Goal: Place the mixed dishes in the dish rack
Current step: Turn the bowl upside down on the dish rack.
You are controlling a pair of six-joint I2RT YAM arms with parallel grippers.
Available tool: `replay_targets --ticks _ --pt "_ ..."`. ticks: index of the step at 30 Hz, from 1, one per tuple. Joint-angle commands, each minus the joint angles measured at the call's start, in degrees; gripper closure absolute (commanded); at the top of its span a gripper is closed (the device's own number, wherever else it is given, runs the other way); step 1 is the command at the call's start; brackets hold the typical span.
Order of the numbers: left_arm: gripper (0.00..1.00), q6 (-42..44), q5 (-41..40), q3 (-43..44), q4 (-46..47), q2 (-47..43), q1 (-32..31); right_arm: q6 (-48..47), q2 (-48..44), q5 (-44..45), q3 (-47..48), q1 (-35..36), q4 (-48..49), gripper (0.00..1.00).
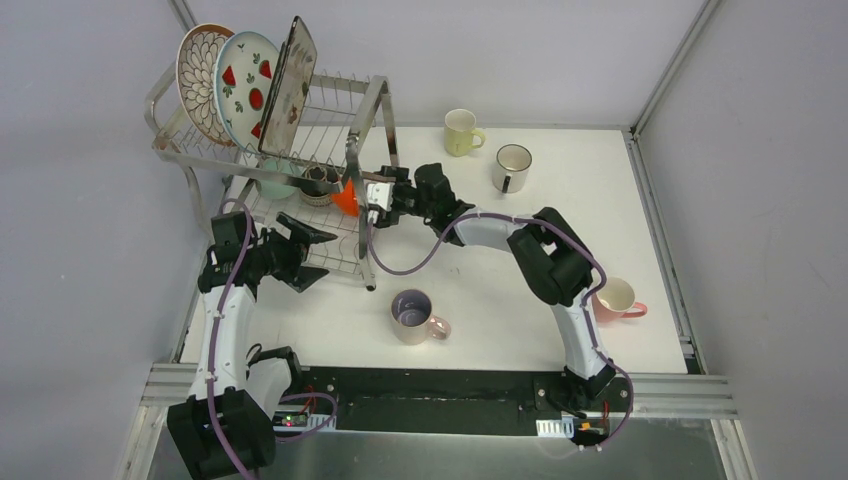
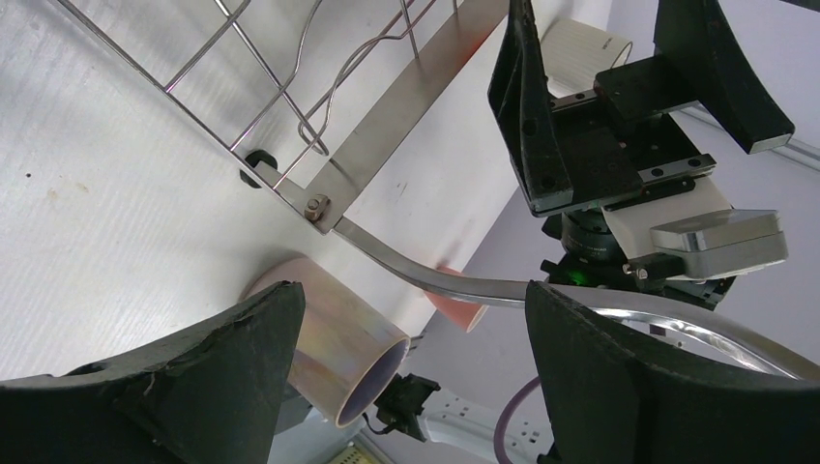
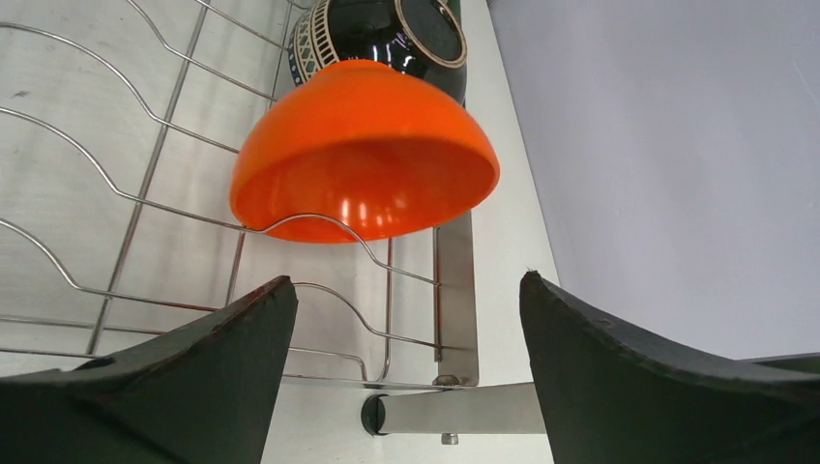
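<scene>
Orange bowl (image 3: 363, 155) — aslant in dish rack (image 1: 366, 115)

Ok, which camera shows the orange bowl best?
The right wrist view: the orange bowl fills the centre, tipped on the dish rack wires in front of a dark patterned bowl. The top external view shows only a small orange wedge at the rack's edge. The left wrist view does not show it clearly.

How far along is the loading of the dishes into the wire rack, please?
Done: three patterned ceramic plates stand in the top tier of the silver wire rack; mint bowl, brown bowl and orange bowl sit below. In hand: nothing; right tool open by the orange bowl, left tool open. Left: yellow mug, white mug, pink mug and lilac mug on the table.
</scene>
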Motion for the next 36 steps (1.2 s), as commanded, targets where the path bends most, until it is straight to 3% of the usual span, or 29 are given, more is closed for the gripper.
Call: replay_targets --ticks 1,16,23,30,36 --pt "0.12 -0.1 -1.8 2.5 2.3 0.2 0.4 4.2 -3.9 -3.4 -0.4 -0.4 3.4 0.13" --pt "0.16 1.2 -6.2 2.5 8.7 1.5 0.4 20.4 -15.2 -1.9 -11.6 -1.8 11.2 0.17" --pt "0.2 0.9 -10.9 0.0 18.3 1.5 0.4 29.5 -21.3 6.4 -18.9 -2.2 14.4 0.14" --pt "0.2 -0.5 -11.9 -4.2 30.0 5.3 0.0 38.8 -31.1 17.0 -25.5 -2.2 8.1 0.09" --pt "0.21 0.8 -14.8 -7.6 42.5 7.3 -1.1 45.5 -41.8 19.0 -30.1 -2.3 -0.6 0.06"
